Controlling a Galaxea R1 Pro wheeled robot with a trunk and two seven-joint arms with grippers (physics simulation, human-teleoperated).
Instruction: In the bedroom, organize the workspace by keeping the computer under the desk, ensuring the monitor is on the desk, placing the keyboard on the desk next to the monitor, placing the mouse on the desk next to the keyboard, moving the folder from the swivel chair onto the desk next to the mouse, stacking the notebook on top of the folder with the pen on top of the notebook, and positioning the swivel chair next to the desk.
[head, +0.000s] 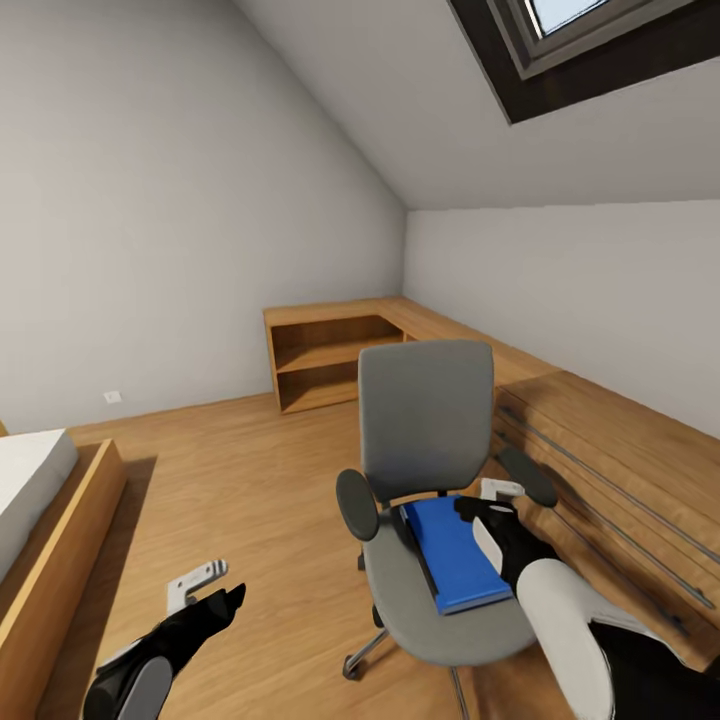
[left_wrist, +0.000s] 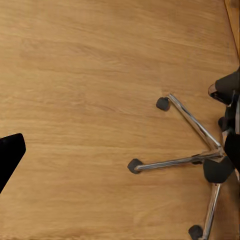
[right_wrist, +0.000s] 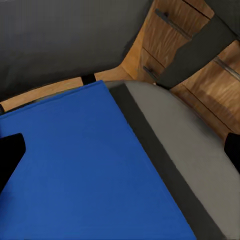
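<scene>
The grey swivel chair (head: 425, 420) stands on the light wood floor in the bedroom, its back toward the far wall. The bright blue folder (head: 455, 555) lies flat on its seat. My right gripper (head: 490, 515) hovers open just above the folder's right edge. In the right wrist view, the folder (right_wrist: 85, 170) spreads under the open right gripper (right_wrist: 121, 152), with the grey seat (right_wrist: 185, 150) beside it. My left gripper (head: 207, 592) hangs open over bare floor to the left of the chair. The left wrist view looks down on the chair's chrome base (left_wrist: 195, 160). Desk, monitor, keyboard, mouse, notebook, pen and computer are out of view.
Low light-wood cabinets run along the walls: an open shelf unit (head: 320, 360) at the back and drawers (head: 620, 480) close to the chair's right side. A bed (head: 40, 520) in a wood frame sits at the left. Open floor (head: 240, 470) lies between bed and chair.
</scene>
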